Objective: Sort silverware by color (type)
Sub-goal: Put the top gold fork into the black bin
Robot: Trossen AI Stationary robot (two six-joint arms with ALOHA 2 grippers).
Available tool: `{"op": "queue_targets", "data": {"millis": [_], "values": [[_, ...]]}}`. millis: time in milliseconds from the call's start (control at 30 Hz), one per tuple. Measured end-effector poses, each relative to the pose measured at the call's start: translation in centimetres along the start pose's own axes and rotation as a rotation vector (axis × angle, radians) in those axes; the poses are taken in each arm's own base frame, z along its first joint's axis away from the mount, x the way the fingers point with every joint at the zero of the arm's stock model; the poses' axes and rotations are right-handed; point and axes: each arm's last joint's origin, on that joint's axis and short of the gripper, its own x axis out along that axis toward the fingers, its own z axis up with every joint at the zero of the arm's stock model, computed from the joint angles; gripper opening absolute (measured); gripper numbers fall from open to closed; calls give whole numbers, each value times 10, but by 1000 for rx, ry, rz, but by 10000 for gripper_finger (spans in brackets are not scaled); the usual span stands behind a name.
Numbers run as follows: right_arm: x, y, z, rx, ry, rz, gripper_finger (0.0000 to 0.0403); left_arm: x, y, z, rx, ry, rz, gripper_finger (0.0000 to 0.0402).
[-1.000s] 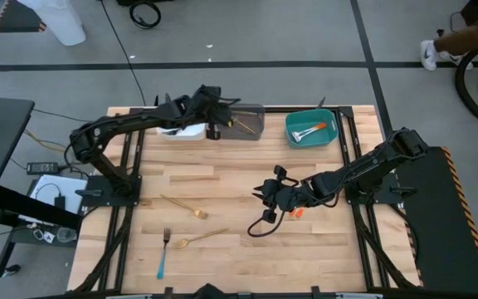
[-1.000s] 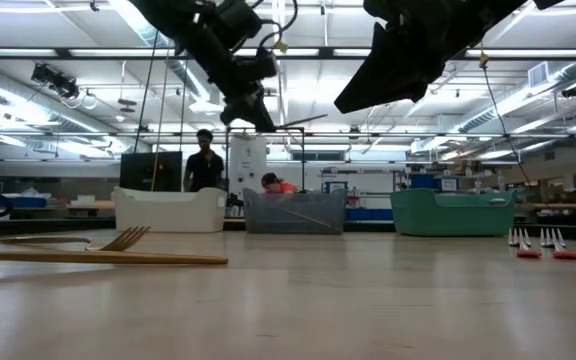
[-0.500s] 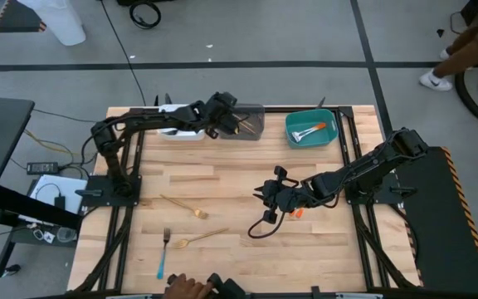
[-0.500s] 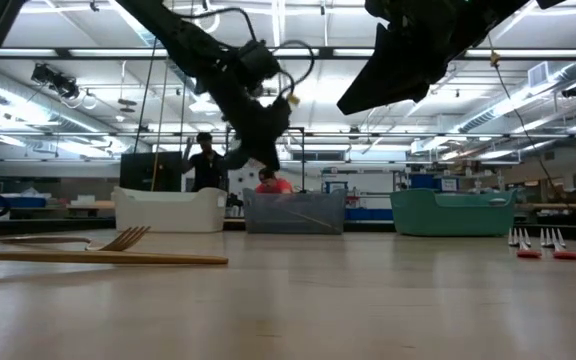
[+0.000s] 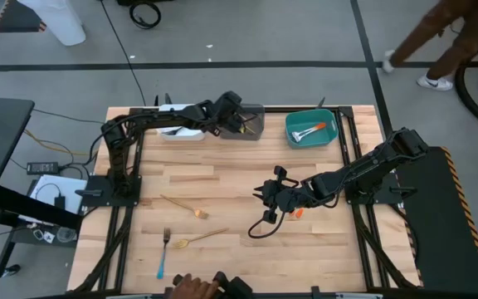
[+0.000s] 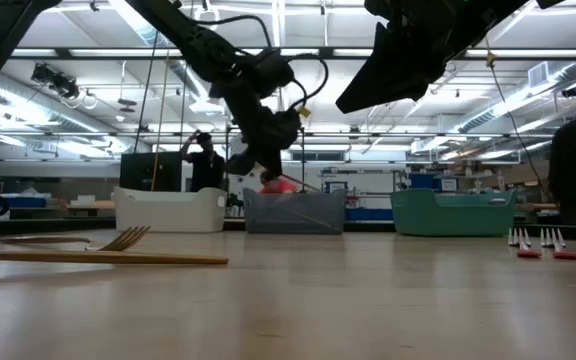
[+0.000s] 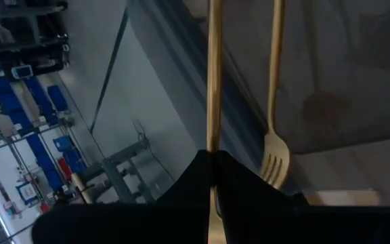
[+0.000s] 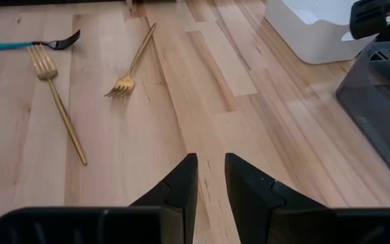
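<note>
Your gold utensil is pinched in the left gripper, whose fingers are shut tight on its handle, over the grey bin at the far edge of the table. A gold fork already lies inside that bin. Two more gold forks lie near the left front of the table, with a blue-handled fork just beside them toward the front left corner. Orange-handled forks lie under the right arm near the table's middle. More silverware sits in the teal bin at the far right, and the white bin stands left of the grey one.

Your right gripper hovers above bare wood near the middle, its fingers parted only a little and holding nothing.

A person's hand shows at the front edge.
</note>
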Motion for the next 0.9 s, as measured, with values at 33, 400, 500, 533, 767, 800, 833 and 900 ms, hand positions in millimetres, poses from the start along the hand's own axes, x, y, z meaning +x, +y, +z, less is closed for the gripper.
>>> {"op": "queue_targets", "data": {"millis": [33,400,500,533,767,800,833,900], "values": [[0,0,0,0,0,0,86,-2,3,0,0,-1,-4,16],[0,0,0,-2,0,1,86,-6,9,6,-3,-92,-3,16],[-1,1,-2,-16,19,1,86,-6,9,7,-34,-139,-6,16],[-3,2,-4,-26,29,5,86,-5,9,7,-44,-150,-10,16],[-28,-1,-5,-15,63,-33,86,-2,12,1,-126,-189,-10,16],[-32,-2,-5,-7,63,-40,86,-1,12,-1,-139,-195,-12,16],[-35,-3,-5,-2,61,-49,86,0,12,-2,-153,-197,-15,16],[-39,-3,-4,9,53,-52,86,3,12,-5,-165,-180,-15,16]]}}
